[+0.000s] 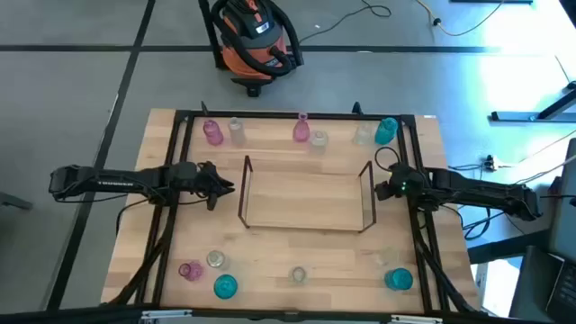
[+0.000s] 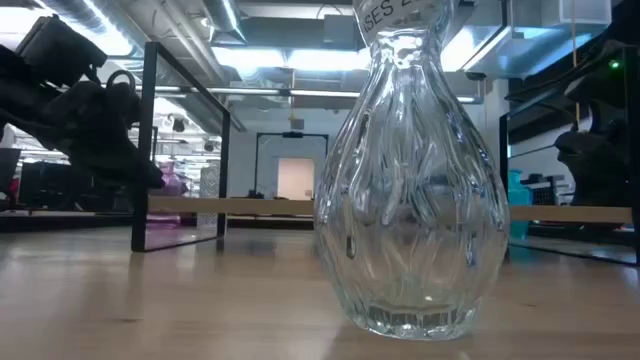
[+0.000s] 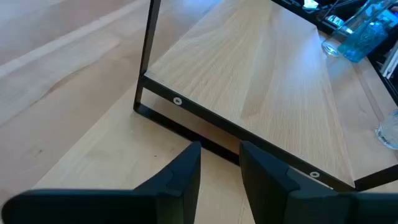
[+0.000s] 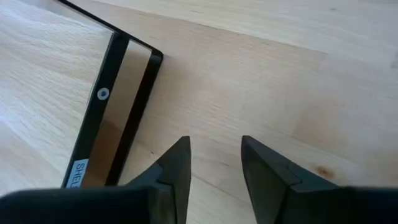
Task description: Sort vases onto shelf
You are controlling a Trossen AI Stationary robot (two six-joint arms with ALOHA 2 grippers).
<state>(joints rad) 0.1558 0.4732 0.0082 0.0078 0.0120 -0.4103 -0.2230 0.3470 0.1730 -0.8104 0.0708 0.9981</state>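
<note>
The shelf (image 1: 306, 193), a light wooden board between two thin dark metal end frames, stands in the middle of the table. Several small vases stand upright along the far edge, among them a pink one (image 1: 212, 133), another pink one (image 1: 301, 129) and a teal one (image 1: 386, 130). Several more stand along the near edge, among them a pink one (image 1: 190, 270), a teal one (image 1: 225, 286) and a clear one (image 1: 298, 274), which fills the low view (image 2: 410, 180). My left gripper (image 1: 225, 186) is open and empty just left of the shelf, facing its left end (image 3: 221, 155). My right gripper (image 1: 382, 191) is open and empty just right of the shelf (image 4: 216, 152).
A larger black frame (image 1: 176, 162) edges the table. An orange and black vacuum cleaner (image 1: 252, 40) stands on the floor beyond the far edge. Bare wood lies between the shelf and both rows of vases. A teal vase (image 3: 367, 31) shows beyond the shelf in the left wrist view.
</note>
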